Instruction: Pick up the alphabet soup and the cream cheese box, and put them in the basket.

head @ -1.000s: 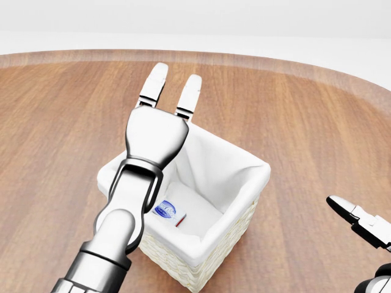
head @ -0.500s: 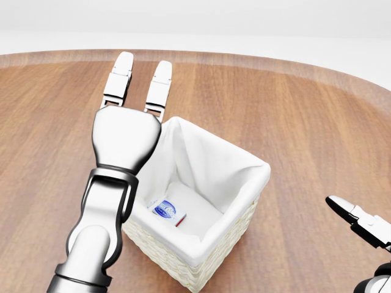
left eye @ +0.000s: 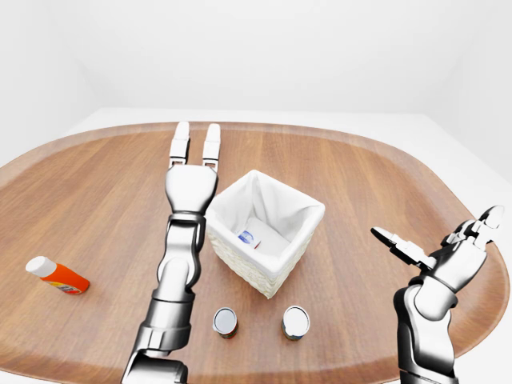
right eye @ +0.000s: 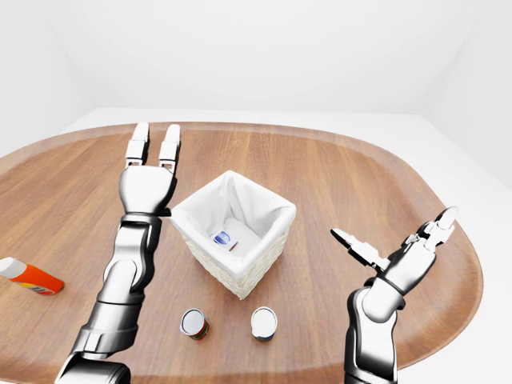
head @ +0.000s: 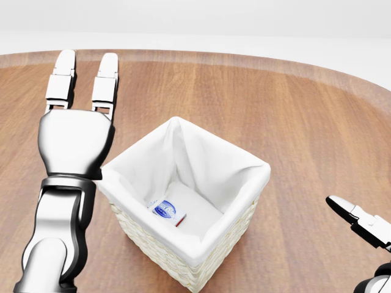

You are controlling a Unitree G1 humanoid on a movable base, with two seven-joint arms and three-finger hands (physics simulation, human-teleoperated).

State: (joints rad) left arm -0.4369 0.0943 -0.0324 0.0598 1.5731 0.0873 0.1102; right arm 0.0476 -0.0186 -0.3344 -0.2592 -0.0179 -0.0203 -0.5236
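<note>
Since a second ago your left hand (head: 76, 143) has swung off the basket (head: 201, 256) toward the view's left, fingers straight, empty. Cream cheese box (head: 167, 211) lies inside. Next, reach an open hand down to the alphabet soup (right eye: 193, 324); your right hand (left eye: 448, 252) spreads wide.

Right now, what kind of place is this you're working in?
Likely a simulated tabletop test scene, not a real room: a rounded wooden table against blank white walls, holding only a cloth-lined wicker basket, two cans and an orange bottle.
</note>
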